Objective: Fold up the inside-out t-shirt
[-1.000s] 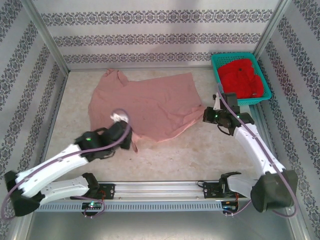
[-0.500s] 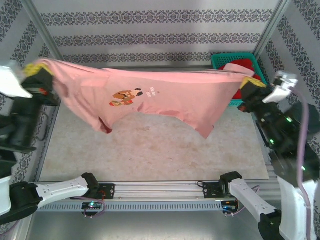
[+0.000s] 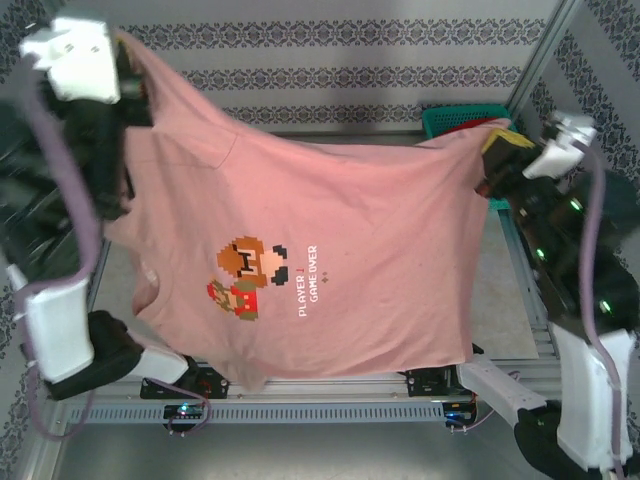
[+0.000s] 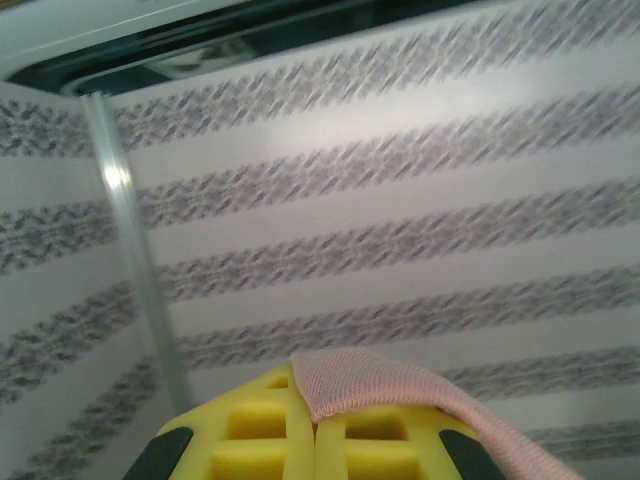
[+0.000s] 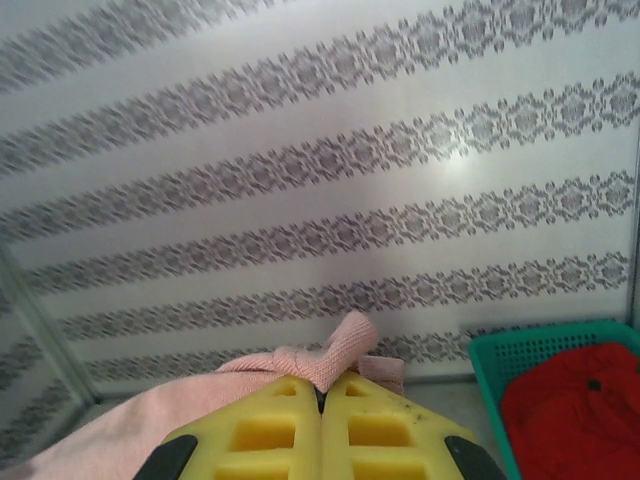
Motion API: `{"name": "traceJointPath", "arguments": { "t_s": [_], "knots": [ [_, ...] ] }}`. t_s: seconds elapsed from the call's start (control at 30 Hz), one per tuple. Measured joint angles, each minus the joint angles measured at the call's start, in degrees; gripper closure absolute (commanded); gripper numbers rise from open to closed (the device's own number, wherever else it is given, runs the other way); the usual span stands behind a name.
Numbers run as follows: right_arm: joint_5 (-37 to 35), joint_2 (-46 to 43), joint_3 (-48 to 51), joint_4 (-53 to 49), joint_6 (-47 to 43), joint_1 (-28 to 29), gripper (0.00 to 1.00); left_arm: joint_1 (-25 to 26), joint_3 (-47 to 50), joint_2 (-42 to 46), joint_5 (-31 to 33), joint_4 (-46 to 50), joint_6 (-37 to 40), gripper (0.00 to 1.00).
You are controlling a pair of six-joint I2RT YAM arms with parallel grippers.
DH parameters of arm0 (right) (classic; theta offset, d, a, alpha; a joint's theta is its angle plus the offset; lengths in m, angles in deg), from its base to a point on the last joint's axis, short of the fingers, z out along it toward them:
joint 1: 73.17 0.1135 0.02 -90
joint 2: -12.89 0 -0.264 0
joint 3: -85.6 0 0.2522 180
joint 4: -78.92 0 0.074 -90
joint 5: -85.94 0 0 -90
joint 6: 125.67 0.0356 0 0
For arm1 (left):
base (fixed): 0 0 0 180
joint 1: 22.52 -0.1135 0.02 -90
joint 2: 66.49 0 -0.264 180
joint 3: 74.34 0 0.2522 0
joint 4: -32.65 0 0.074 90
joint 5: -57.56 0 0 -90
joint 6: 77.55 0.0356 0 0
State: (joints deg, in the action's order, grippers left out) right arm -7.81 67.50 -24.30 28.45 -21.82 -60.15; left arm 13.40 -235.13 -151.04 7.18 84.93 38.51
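Note:
The salmon-pink t-shirt [image 3: 330, 230] hangs spread in the air between both raised arms, a pixel-figure print and white lettering on the side facing the top camera. My left gripper [image 3: 122, 45] is shut on its top left corner, high at the left wall; a pink cloth edge [image 4: 380, 385] pokes out over the closed yellow fingers [image 4: 270, 440]. My right gripper [image 3: 495, 150] is shut on the top right corner, near the basket; bunched pink cloth [image 5: 335, 362] is pinched between its yellow fingers [image 5: 385, 430]. The shirt's lower hem hangs in front of the arm bases.
A teal basket [image 3: 440, 122] with a bright red garment [image 5: 575, 400] stands at the back right corner. Patterned walls enclose the table on three sides. The hanging shirt hides most of the table top; a bare strip [image 3: 495, 290] shows at its right.
Both arms have lifted the shirt higher and nearer the camera. The left gripper rose to the top left corner. The shirt now hangs full length, with the print fully shown.

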Motion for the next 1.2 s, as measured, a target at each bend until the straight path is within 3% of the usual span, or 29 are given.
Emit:
{"name": "traceJointPath", "arguments": {
  "t_s": [0.13, 0.23, 0.27, 0.33, 0.37, 0.47, 0.53, 0.6, 0.7, 0.8, 0.97, 1.07, 1.2],
  "knots": [
    [-1.68, 10.03, 3.72, 5.64, -1.11, 0.00, 1.00, -18.29, 3.04, -8.57, -11.04, 4.26, -10.32, 1.00],
    [-2.80, 20.79, 4.98, 10.54, -1.70, -0.04, 1.00, -26.75, 8.20, -17.09, -18.97, 4.44, -16.31, 1.00],
    [-3.37, 25.24, 5.01, 12.63, -1.88, -0.07, 1.00, -28.68, 7.93, -21.38, -21.09, 4.37, -17.92, 0.94],
    [-3.82, 35.60, 3.23, 15.78, -1.64, -0.42, 0.87, -31.65, 4.87, -31.69, -24.68, 4.17, -20.57, 0.73],
    [-3.82, 41.59, 1.14, 16.59, -1.20, -0.70, 0.83, -32.94, 1.46, -38.47, -26.56, 4.13, -22.14, 0.61],
    [-3.74, 60.52, -10.62, 16.24, -0.31, -1.88, 0.63, -35.21, -14.10, -59.01, -32.35, 5.27, -26.56, 0.40],
    [-3.74, 68.15, -14.51, 15.43, -0.37, -2.08, 0.57, -36.04, -15.89, -66.03, -35.89, 6.38, -29.07, 0.31],
    [-3.28, 70.42, -14.12, 12.46, -0.35, -2.01, 0.54, -36.28, -10.95, -67.45, -39.15, 8.31, -31.19, 0.27],
    [-1.20, 67.43, -9.62, 8.63, 0.15, -0.76, 0.52, -36.15, 2.12, -62.58, -43.17, 8.52, -34.60, 0.23],
    [2.51, 56.08, 3.93, 7.04, 2.16, 1.55, 0.46, -35.87, 19.87, -49.86, -46.27, 6.71, -38.29, 0.22],
    [10.25, 37.05, 27.67, 5.27, 6.69, 4.87, 0.45, -35.32, 53.88, -17.22, -53.02, -6.95, -45.86, 0.22],
    [12.17, 37.27, 33.11, 3.45, 7.89, 4.72, 0.44, -34.23, 69.61, -3.43, -56.48, -14.95, -49.92, 0.22],
    [13.03, 41.72, 35.50, 3.17, 8.81, 4.70, 0.44, -32.94, 84.28, 1.18, -58.71, -19.45, -52.87, 0.22]
  ]
}}
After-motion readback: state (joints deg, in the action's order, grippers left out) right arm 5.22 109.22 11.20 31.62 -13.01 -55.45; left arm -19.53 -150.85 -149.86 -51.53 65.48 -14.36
